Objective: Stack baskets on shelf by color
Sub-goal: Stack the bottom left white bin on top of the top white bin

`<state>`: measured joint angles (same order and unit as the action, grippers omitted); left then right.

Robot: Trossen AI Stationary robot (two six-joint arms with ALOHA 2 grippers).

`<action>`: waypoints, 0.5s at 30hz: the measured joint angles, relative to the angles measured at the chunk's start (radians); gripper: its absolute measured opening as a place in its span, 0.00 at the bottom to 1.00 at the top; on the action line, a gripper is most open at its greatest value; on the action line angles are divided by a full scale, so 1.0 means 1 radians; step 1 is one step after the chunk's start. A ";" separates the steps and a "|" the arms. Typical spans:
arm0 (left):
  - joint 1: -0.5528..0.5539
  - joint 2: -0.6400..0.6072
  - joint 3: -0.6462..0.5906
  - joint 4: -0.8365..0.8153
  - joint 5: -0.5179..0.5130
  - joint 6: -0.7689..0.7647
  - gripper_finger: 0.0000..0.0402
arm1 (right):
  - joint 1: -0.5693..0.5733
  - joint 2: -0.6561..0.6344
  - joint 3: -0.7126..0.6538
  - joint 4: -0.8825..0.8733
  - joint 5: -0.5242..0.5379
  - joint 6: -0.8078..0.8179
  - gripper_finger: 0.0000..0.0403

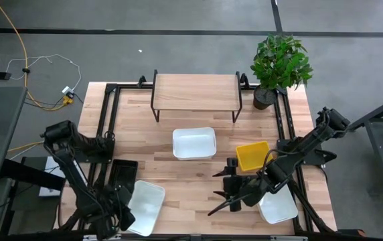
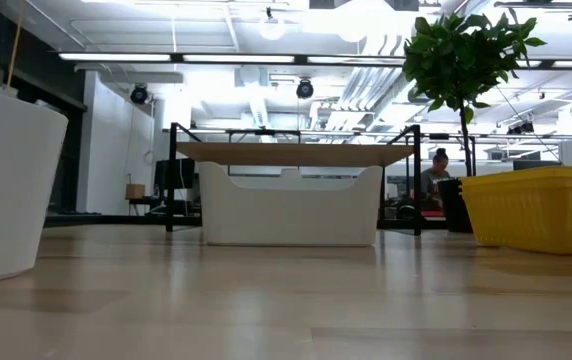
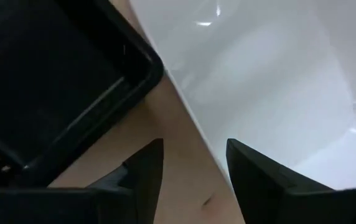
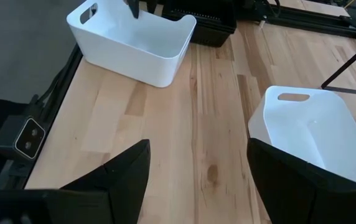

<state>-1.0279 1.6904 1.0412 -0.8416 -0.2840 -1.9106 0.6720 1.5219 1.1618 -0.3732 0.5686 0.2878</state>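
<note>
At the table's near-left corner, the left gripper [image 3: 190, 174], jaws parted astride the white basket [image 1: 144, 206]'s thin rim, should find light, stiff, slippery plastic.

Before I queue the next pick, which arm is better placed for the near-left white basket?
Left. Its hand straddles that white basket's wall, fingers apart. The right hand hovers open mid-table.

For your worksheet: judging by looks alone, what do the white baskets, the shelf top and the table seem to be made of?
White baskets: probably moulded plastic, smooth and slightly glossy, with rounded corners and a cut-out handle.
Shelf: its top board looks like light wood with faint grain, on thin black legs, likely metal.
Table: wood, seemingly joined strips, with visible grain and a matte finish.
</note>
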 joint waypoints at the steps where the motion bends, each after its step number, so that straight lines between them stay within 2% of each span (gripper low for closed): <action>1: 0.004 0.014 0.000 0.013 0.015 0.004 0.40 | 0.000 0.000 0.000 0.000 0.000 0.000 0.63; 6: 0.015 0.050 0.000 0.043 0.054 0.043 0.40 | 0.000 0.000 0.000 0.000 0.003 0.000 0.63; 9: 0.027 0.051 0.000 0.046 0.074 0.084 0.36 | 0.000 0.000 0.000 0.000 0.004 0.000 0.63; 12: 0.036 0.043 0.002 0.061 0.075 0.130 0.25 | 0.000 0.000 0.000 0.000 0.004 0.000 0.63; 15: 0.044 0.041 0.030 0.058 0.074 0.187 0.08 | 0.000 0.000 0.000 0.001 0.004 0.000 0.63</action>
<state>-0.9838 1.7313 1.0715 -0.7835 -0.2102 -1.7238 0.6720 1.5219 1.1618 -0.3725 0.5724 0.2878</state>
